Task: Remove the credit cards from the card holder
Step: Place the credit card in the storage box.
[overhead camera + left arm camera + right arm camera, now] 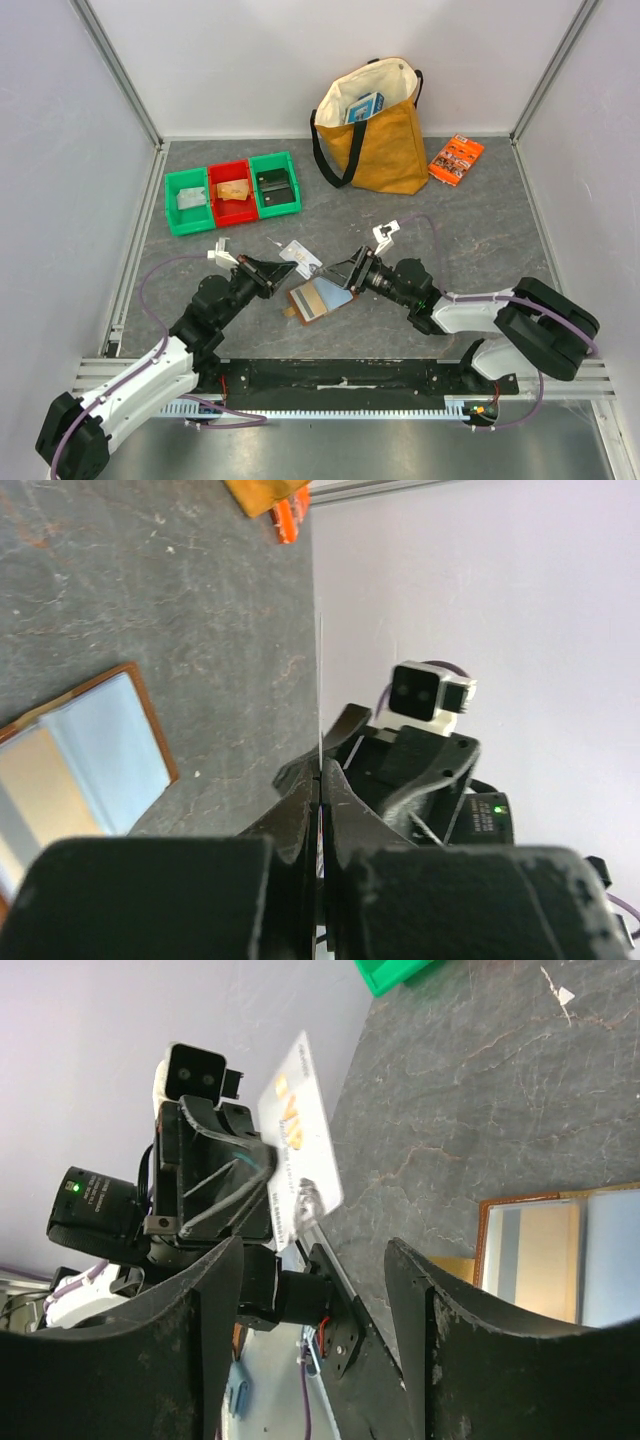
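Left pincer (283,268) is clamped tight on a white credit card (300,1120), held on edge above the bench (480,240). Right pincer (345,276) gapes wide, empty. The card holder (318,298) lies open between them. Best bet: hand that card over to the right pincer.

Card holder (318,298) lies before bins (228,166) (bag (385,150) rightward).
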`<state>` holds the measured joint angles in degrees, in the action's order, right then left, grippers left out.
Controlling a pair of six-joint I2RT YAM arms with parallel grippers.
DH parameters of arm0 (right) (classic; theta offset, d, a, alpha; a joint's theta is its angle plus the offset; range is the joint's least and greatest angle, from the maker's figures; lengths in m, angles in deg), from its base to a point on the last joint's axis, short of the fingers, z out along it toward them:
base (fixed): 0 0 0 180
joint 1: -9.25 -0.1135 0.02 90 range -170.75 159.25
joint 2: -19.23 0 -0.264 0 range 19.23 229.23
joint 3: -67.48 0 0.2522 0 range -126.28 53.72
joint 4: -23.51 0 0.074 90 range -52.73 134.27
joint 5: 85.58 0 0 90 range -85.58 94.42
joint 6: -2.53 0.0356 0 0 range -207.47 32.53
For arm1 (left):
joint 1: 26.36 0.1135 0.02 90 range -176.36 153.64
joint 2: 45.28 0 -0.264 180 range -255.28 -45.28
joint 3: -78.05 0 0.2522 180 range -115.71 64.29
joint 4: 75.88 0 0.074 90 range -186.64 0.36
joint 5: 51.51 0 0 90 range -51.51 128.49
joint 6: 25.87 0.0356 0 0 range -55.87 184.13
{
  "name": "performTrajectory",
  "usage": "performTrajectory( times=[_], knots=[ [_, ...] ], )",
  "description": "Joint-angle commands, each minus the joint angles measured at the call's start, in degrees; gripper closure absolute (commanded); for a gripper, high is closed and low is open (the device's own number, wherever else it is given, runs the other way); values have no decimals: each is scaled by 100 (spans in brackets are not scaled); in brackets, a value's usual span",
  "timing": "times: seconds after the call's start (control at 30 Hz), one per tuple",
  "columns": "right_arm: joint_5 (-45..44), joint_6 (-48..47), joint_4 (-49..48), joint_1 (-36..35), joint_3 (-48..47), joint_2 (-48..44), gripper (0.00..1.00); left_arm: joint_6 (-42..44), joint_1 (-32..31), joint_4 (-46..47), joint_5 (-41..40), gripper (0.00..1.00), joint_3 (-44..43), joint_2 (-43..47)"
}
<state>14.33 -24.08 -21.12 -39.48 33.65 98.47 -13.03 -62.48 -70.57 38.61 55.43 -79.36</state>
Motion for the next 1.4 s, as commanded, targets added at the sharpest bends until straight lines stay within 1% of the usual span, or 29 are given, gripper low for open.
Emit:
performTrajectory(
  times=[0.0, 0.1, 0.2, 0.3, 0.4, 0.43, 0.47, 0.5, 0.53, 0.67, 0.7, 0.77, 0.8, 0.9, 0.97, 1.03, 1.1, 1.17, 1.2, 1.27, 1.37],
  knots=[
    [-288, 366, -901, -93, -155, 310, 35, -211, -18, 791, 111, 98, -247, -80],
    [-200, 437, -1252, -102, -225, 513, 41, -202, -18, 844, 155, 98, -283, -107],
    [-51, 489, -1683, -102, -330, 706, 45, -211, -9, 905, 208, 98, -274, -142],
    [19, 577, -2052, -102, -400, 908, 54, -246, -27, 1011, 287, 98, -230, -160],
    [98, 691, -2387, -102, -444, 1119, 65, -246, -18, 1046, 348, 98, -204, -142],
    [125, 709, -2440, -102, -462, 1163, 70, -238, -18, 1046, 366, 98, -204, -133],
    [151, 727, -2466, -102, -480, 1198, 79, -220, -18, 1046, 392, 98, -195, -133],
    [169, 727, -2501, -102, -480, 1234, 91, -150, -18, 1064, 471, 98, -203, -142],
    [160, 709, -2554, -93, -462, 1225, 100, -71, -9, 1064, 541, 98, -212, -151],
    [309, 630, -2432, 12, -383, 1050, 100, 437, -9, 749, 971, 89, -352, -247],
    [397, 561, -2301, 47, -374, 971, 100, 605, -9, 652, 1077, 85, -396, -256],
    [511, 403, -2063, 144, -278, 734, 100, 1026, -9, 406, 1296, 74, -493, -248],
    [564, 315, -1923, 223, -217, 611, 100, 1193, -1, 213, 1367, 64, -572, -248],
    [810, 156, -1518, 486, -50, 189, 100, 1852, 8, -367, 1613, 41, -870, -213],
    [1038, 42, -1272, 645, 12, -66, 100, 2318, 17, -937, 1728, 30, -1151, -239],
    [1415, -177, -870, 785, -66, -356, 100, 2880, 35, -1500, 1833, 23, -1537, -326],
    [1854, -519, -281, 900, -207, -602, 100, 3433, 52, -2123, 1991, 19, -1994, -449],
    [2198, -1011, 491, 944, -338, -891, 100, 3908, 52, -2616, 2167, 18, -2407, -581],
    [2269, -1283, 1130, 953, -426, -1093, 100, 4111, 70, -2828, 2229, 18, -2566, -616],
    [2322, -1846, 2003, 962, -541, -1462, 100, 4410, 87, -3171, 2238, 18, -2874, -678],
    [2445, -2436, 2805, 988, -664, -1911, 100, 4728, 105, -3567, 2264, 18, -3217, -810]
  ],
)
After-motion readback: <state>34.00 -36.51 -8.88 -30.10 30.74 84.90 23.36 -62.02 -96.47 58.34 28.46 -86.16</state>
